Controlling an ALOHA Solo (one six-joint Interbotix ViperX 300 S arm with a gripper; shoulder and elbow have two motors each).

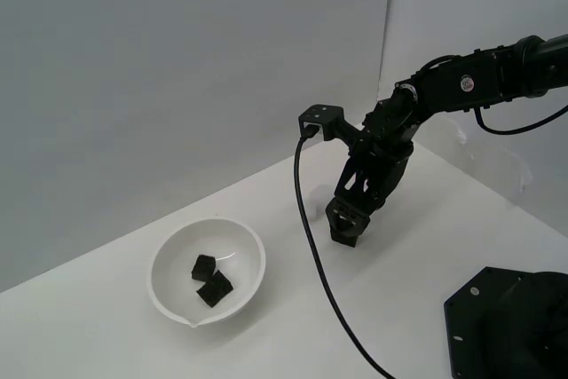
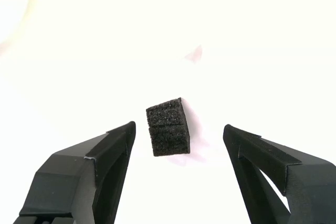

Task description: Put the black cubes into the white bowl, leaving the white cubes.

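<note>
The white bowl (image 1: 207, 268) sits at the exterior view's left with two black cubes (image 1: 203, 265) (image 1: 214, 288) inside it. A third black cube (image 2: 167, 127) lies on the white surface; in the wrist view it rests between my spread fingers without touching either. My gripper (image 1: 346, 230) (image 2: 178, 135) is open and points down just above the surface, to the right of the bowl. A faint white cube (image 2: 194, 53) shows beyond the black one. In the exterior view the gripper partly hides the third black cube.
A black cable (image 1: 324, 281) trails from the wrist across the surface toward the front. The arm's black base (image 1: 510, 326) stands at the exterior view's lower right. A grey wall rises behind the surface.
</note>
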